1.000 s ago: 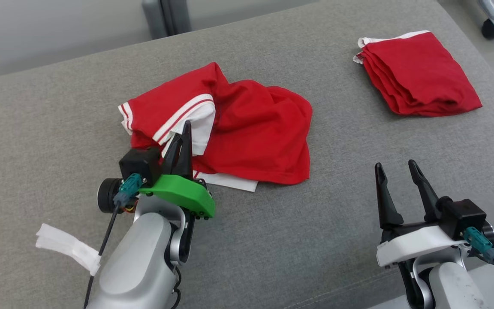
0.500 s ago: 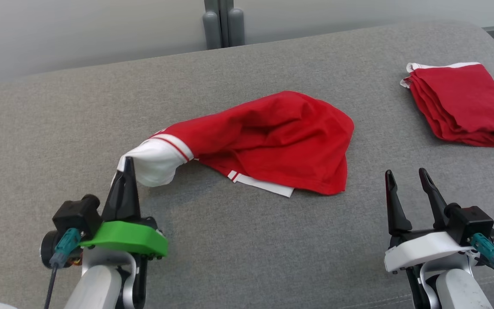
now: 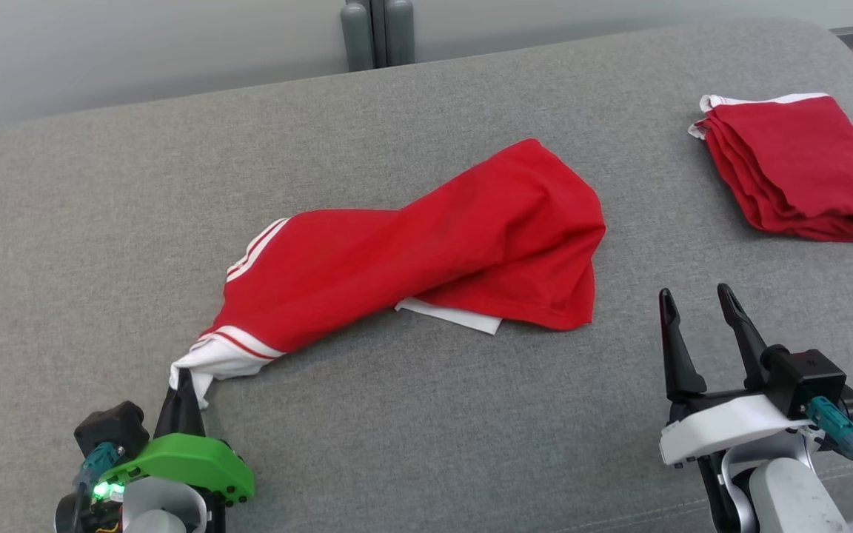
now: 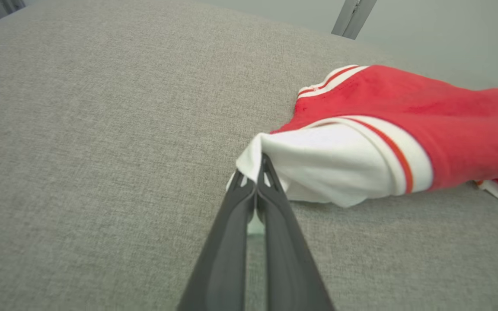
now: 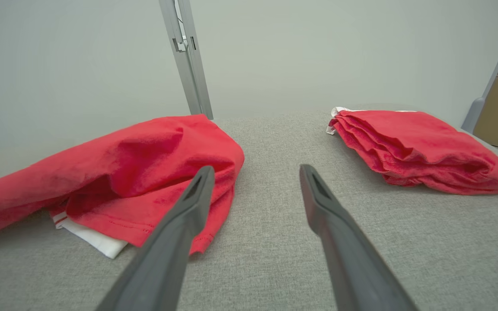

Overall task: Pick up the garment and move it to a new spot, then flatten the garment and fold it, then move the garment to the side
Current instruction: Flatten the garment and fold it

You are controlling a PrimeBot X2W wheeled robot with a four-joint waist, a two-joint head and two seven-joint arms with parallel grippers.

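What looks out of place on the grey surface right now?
The red garment is not flat: it lies bunched and twisted in a long diagonal, its white cuff pinched in the shut left gripper, a white edge tucked underneath. The folded red stack sits neat. The right gripper is open, empty.

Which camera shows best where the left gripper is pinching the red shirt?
The left wrist view: the left gripper is shut on the white sleeve cuff of the red shirt, in close-up. The head view shows that pinch small, at the lower left. The right wrist view gives the shirt's bunched red body.
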